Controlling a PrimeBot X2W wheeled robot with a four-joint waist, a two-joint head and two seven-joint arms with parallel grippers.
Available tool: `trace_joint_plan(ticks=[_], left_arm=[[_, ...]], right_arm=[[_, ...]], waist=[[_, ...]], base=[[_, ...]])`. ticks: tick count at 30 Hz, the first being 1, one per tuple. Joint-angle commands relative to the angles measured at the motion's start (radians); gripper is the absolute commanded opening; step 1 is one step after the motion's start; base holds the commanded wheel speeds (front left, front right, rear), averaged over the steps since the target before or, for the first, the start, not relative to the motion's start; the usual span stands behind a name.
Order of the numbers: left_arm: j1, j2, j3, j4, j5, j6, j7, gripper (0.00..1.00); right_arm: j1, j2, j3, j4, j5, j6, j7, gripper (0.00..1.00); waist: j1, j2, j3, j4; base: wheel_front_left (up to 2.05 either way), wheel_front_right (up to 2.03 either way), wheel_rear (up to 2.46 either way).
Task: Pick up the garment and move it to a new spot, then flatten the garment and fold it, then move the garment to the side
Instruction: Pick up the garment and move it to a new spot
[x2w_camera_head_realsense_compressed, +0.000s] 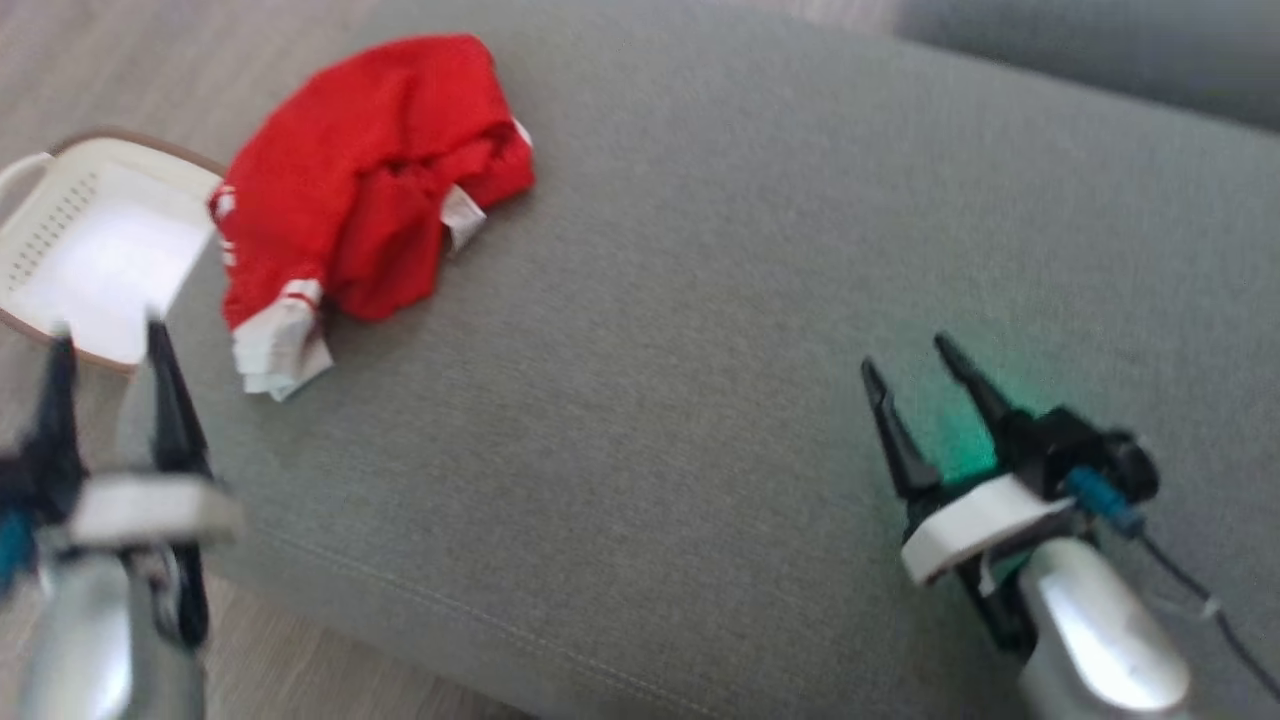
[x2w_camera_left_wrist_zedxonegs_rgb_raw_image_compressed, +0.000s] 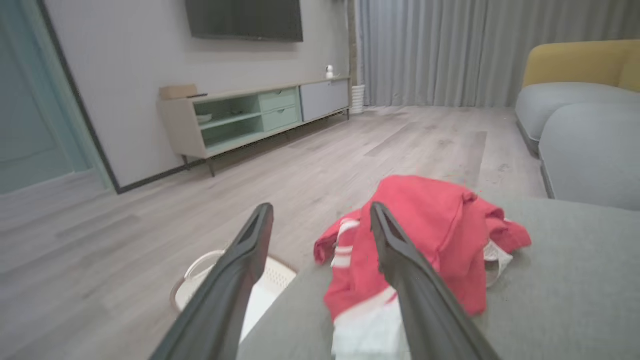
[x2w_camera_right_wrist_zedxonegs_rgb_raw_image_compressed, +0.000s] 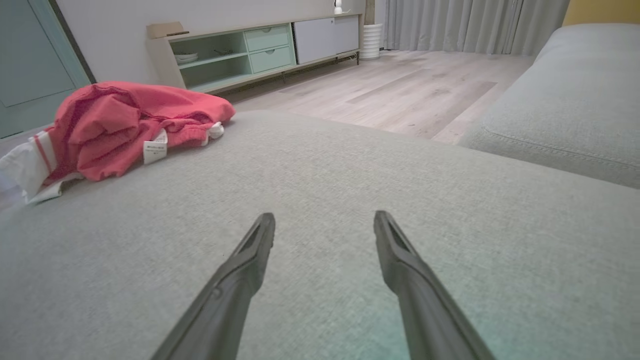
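Lying crumpled at the cushion's (x2w_camera_head_realsense_compressed: 700, 300) far left corner: one garment (x2w_camera_head_realsense_compressed: 370, 180), red with white striped cuffs and a white label, bunched in loose folds.

Handling, as judged: light, soft, limp; likely to sag and unfold when lifted; not fragile.

Best hold: a raised fold on top of the heap, or the white cuff nearest the cushion's front edge.

Left gripper (x2w_camera_head_realsense_compressed: 108, 333): fingers spread, holding nothing, at the cushion's left edge, near the garment.

Right gripper (x2w_camera_head_realsense_compressed: 905, 354): fingers spread, holding nothing, over the cushion's right part, well apart from the garment.

Basket (x2w_camera_head_realsense_compressed: 60, 215): white, perforated wall, on the floor beside the cushion's left edge; nothing seen in the visible part.
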Motion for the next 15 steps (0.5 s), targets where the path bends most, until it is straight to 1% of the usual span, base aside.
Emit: trace_joint_plan(ticks=[1,4,5,6,7,11,15], left_arm=[[-0.11,0.065,0.018,-0.006,-0.003,-0.014,-0.009,1.0],[-0.23,0.108,-0.012,0.046,-0.031,-0.029,-0.009,1.0],[-0.23,0.108,-0.012,0.046,-0.031,-0.029,-0.009,1.0],[-0.303,0.142,-0.053,0.094,-0.045,-0.034,-0.005,1.0],[-0.303,0.142,-0.053,0.094,-0.045,-0.034,-0.005,1.0],[-0.423,0.188,-0.173,0.174,-0.11,-0.036,0.035,1.0],[-0.505,0.24,-0.252,0.283,-0.188,-0.036,0.09,1.0]], right_arm=[[-0.046,-0.025,0.032,-0.047,0.002,0.004,-0.011,1.0],[-0.064,-0.053,0.045,-0.07,0.006,0.004,-0.011,1.0],[-0.064,-0.053,0.045,-0.07,0.006,0.004,-0.011,1.0],[-0.076,-0.068,0.053,-0.083,0.011,0.004,-0.011,1.0],[-0.076,-0.068,0.053,-0.083,0.011,0.004,-0.011,1.0],[-0.097,-0.097,0.063,-0.094,0.014,0.004,-0.011,1.0],[-0.117,-0.113,0.061,-0.097,0.023,0.004,-0.011,1.0]], waist=[[-0.0001,0.0,0.089,-0.047],[-0.0001,0.0,0.141,-0.068],[-0.0001,0.0,0.141,-0.068],[-0.0001,0.0,0.174,-0.084],[-0.0001,0.0,0.174,-0.084],[-0.0001,0.0,0.226,-0.113],[-0.0001,0.0,0.269,-0.147]], base=[[0.0,0.0,0.0],[0.0,0.0,0.0],[0.0,0.0,0.0],[0.0,0.0,0.0],[0.0,0.0,0.0],[0.0,0.0,0.0],[0.0,0.0,0.0]])
